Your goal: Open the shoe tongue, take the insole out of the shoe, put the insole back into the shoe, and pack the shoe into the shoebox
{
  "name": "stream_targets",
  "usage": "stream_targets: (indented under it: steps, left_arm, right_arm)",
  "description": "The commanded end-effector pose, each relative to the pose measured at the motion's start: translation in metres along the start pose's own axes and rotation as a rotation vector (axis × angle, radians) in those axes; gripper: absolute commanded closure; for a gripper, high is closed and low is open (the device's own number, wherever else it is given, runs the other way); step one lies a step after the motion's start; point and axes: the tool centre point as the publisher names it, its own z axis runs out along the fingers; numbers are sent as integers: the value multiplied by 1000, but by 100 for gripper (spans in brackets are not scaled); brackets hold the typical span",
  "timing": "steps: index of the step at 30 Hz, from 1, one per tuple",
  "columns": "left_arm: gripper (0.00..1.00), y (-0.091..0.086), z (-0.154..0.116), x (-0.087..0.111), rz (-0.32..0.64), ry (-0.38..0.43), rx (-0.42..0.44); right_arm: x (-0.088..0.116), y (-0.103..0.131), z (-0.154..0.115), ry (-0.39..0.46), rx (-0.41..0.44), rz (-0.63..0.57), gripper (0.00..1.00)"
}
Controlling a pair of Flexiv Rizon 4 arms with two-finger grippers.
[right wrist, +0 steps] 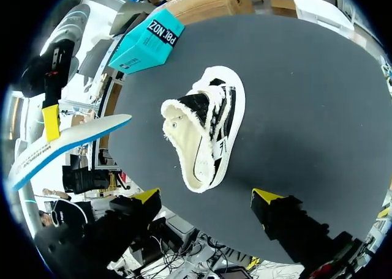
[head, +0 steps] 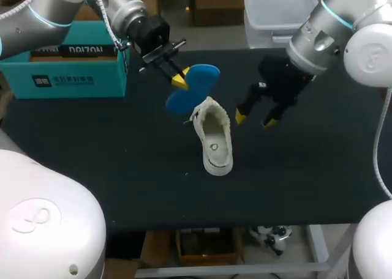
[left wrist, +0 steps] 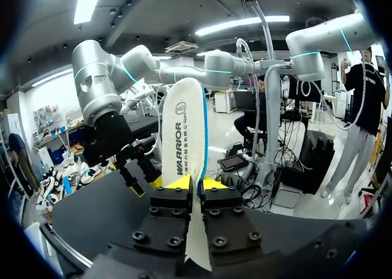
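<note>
Left claw is clamped tight on the insole, and you can see it plainly from the left wrist: both yellow fingertips pinch it from two sides, with the insole standing on edge and running straight out ahead of the claw. The insole has a white face and blue backing, and it is held up in the air, clear of the table.

Over to the right claw, and it's spread wide with nothing between its fingers. From its own wrist the two yellow tips of the right claw stand well apart. The shoe lies ahead of them on the table, in line with the gap and touching neither finger.

The shoe is a pale one with dark side panels and a fleecy lining. It rests on the table with its mouth facing up. It sits below the held insole, a little to the inner side of the left claw and just beside the right claw's near finger, apart from both.

From the right wrist, the insole hangs off to the side of the shoe, with the left claw gripping its middle part.

The teal shoebox sits on the table behind the left claw, on its outer side under the left arm. From the right claw it lies well beyond the shoe.
</note>
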Motion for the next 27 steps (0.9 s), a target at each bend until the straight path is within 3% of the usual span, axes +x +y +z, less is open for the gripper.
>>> stream_targets:
  steps: [1,6,12,27]
  left_arm:
    - [100,8,10,9,31,-17,21]
    - [100,7,23,10,99,12,60]
    - [100,-2,31,8,175,34,83]
    - [100,-18,43,4,273,75,192]
  right_arm:
    - [-1,6,-4,59,117,160,0]
    - [1,-11,-1,168,160,386,0]
    - [11,-27,4,233,209,585,0]
    - [14,-28,3,220,207,590,0]
